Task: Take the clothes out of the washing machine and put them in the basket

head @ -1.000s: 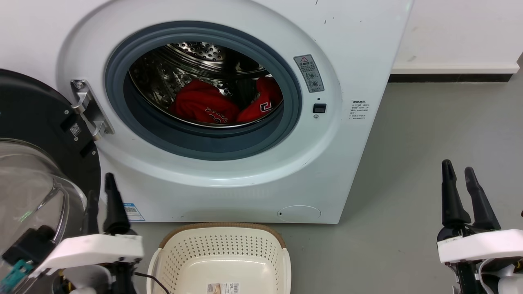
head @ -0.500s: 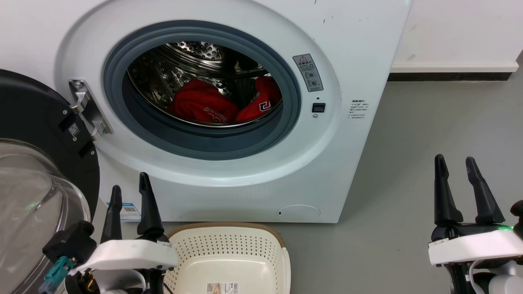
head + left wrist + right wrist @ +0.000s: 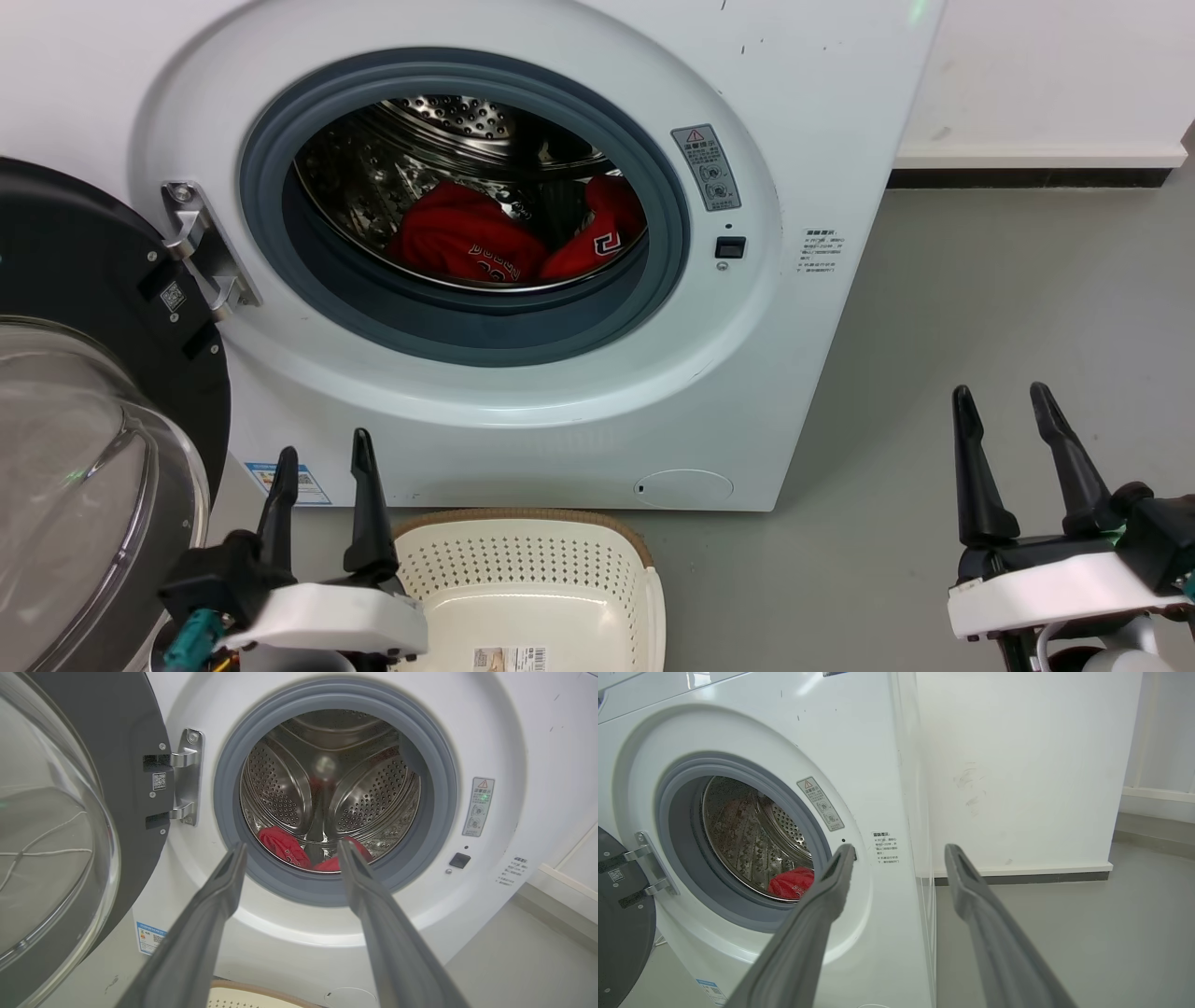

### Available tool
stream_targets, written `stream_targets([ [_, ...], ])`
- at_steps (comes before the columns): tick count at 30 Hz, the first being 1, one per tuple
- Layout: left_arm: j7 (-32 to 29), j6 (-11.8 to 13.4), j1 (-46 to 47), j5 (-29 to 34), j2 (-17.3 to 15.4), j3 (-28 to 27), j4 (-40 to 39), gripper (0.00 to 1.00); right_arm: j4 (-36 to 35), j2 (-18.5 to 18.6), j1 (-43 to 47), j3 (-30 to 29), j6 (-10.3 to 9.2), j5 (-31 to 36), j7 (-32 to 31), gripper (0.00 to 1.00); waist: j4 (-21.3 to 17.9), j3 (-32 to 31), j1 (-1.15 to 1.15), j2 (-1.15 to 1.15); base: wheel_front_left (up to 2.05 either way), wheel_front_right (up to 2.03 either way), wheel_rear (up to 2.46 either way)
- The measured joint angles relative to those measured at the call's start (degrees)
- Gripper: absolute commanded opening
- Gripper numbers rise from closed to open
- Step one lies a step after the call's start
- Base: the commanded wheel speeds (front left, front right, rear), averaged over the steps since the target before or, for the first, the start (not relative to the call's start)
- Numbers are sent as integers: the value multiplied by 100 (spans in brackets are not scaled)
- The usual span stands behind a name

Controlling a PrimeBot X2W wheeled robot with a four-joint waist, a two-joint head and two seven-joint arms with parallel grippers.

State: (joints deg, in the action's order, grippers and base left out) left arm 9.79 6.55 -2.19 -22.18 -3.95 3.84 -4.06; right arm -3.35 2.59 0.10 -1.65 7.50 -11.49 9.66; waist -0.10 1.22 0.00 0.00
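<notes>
A white front-loading washing machine (image 3: 822, 112) stands on a grey floor (image 3: 980, 308), seen from above and in front. Its black-framed glass door (image 3: 84, 261) hangs wide open on the left. Inside the perforated steel drum (image 3: 439, 117) lie the clothes (image 3: 462, 238): two bright red garments with white lettering, side by side at the bottom of the drum with a dark gap between them, well apart from both claws.

A cream basket (image 3: 523, 565) with perforated sides and a brown rim sits on the floor just in front of the machine, below the porthole. A paper label (image 3: 509, 658) lies on its bottom.

The left claw (image 3: 324, 446) is at the near left, just beside the basket's left edge. Its two dark fingers are spread and released, grasping nothing, and point toward the machine. The right claw (image 3: 999, 392) is at the near right, above bare floor and to the right of the machine. Its fingers are likewise spread, grasping nothing.
</notes>
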Motion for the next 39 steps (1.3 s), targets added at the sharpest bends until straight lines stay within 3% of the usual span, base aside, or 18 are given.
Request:
stream_targets([
  [14, 170, 379, -33, 800, -267, 495, 141, 100, 225, 7, 78, -137, 0, 840, 189, 100, -15, 13, 0, 0, 0, 0, 0],
  [20, 253, 356, -79, 964, -285, 582, 247, 100, 234, 8, 109, -89, 0, 1209, 252, 100, -19, 8, 0, 0, 0, 0, 0],
  [25, 305, 160, -132, 971, -198, 468, 503, 100, 289, 9, 131, -44, 0, 1478, 303, 100, -14, -4, 0, 0, 0, 0, 0],
  [34, 402, 42, -168, 1552, -118, 413, 636, 100, 367, 12, 172, 11, 1, 1882, 416, 100, -20, -12, 0, 0, 0, 0, 0],
  [39, 453, 16, -172, 1708, -70, 379, 644, 100, 478, 20, 213, 99, 0, 1811, 470, 100, -16, -10, 0, 0, 0, 0, 0],
])
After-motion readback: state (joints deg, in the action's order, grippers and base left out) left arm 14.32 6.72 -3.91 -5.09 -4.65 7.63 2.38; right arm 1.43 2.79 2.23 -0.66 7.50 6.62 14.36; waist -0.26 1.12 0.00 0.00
